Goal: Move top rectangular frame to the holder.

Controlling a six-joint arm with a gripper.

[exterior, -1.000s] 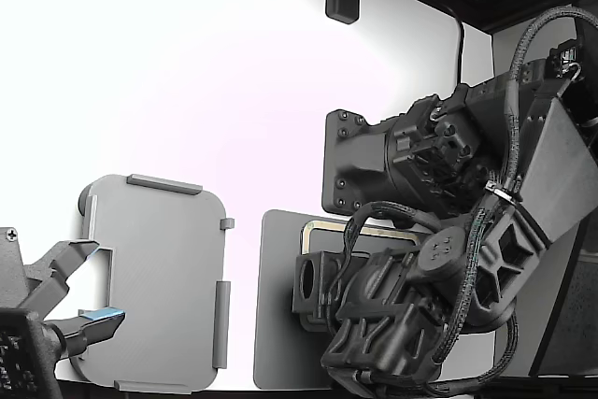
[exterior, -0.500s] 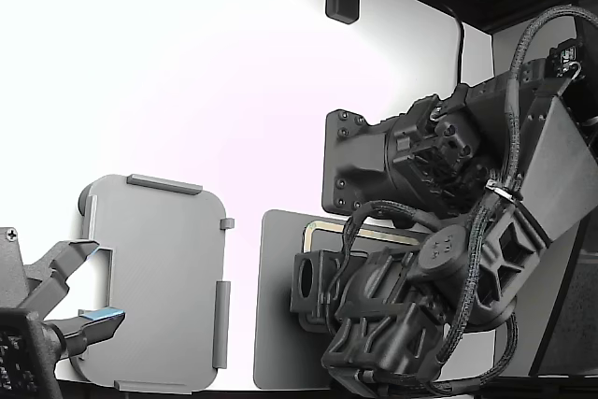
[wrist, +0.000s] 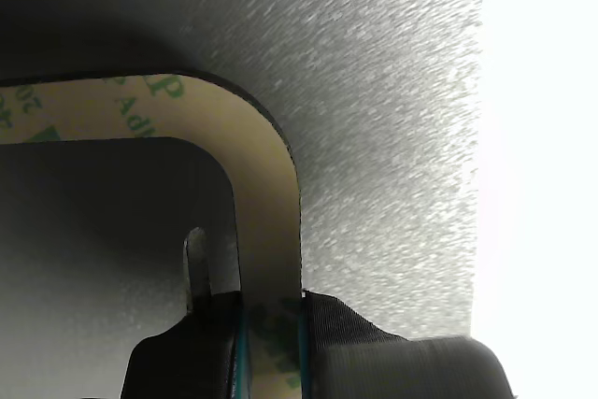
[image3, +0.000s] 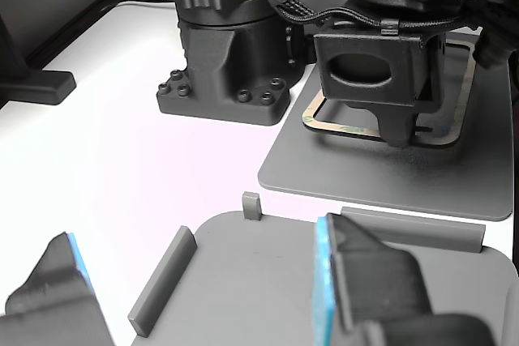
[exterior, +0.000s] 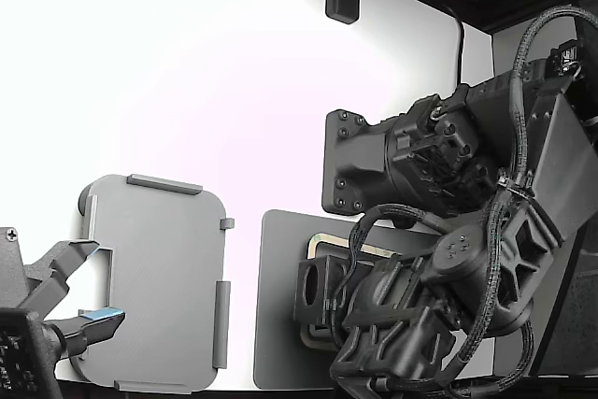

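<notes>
1. Since the earlier exterior pictures the arm's lower links have risen away from the dark grey mat (exterior: 280,306), and less of the cream strip shows beyond them now; the holder (exterior: 159,277) lies where it did.
2. The tool (wrist: 271,315) is seen close up in the wrist view: one dark finger (wrist: 374,348) sits outside the top rectangular frame (wrist: 266,203), and the other dark finger (wrist: 196,268) sits inside the frame's open centre.
3. The two fingers sit narrowly apart astride one side bar of the frame, near a rounded corner. They grip it.
4. The frame is cream-tan with green lettering and is held just above the mat, in the lower right of the exterior view and the upper right of the other view.
5. In the other view the arm's dark block covers the middle of the frame, and its near edge shows below the block.
6. The holder rests on the white table (exterior: 187,91) at the lower left of the exterior view, well apart from the frame, with raised tabs along its edges.
7. A second tool (exterior: 70,296) with blue pads hangs over the holder's left edge in the exterior view.
</notes>
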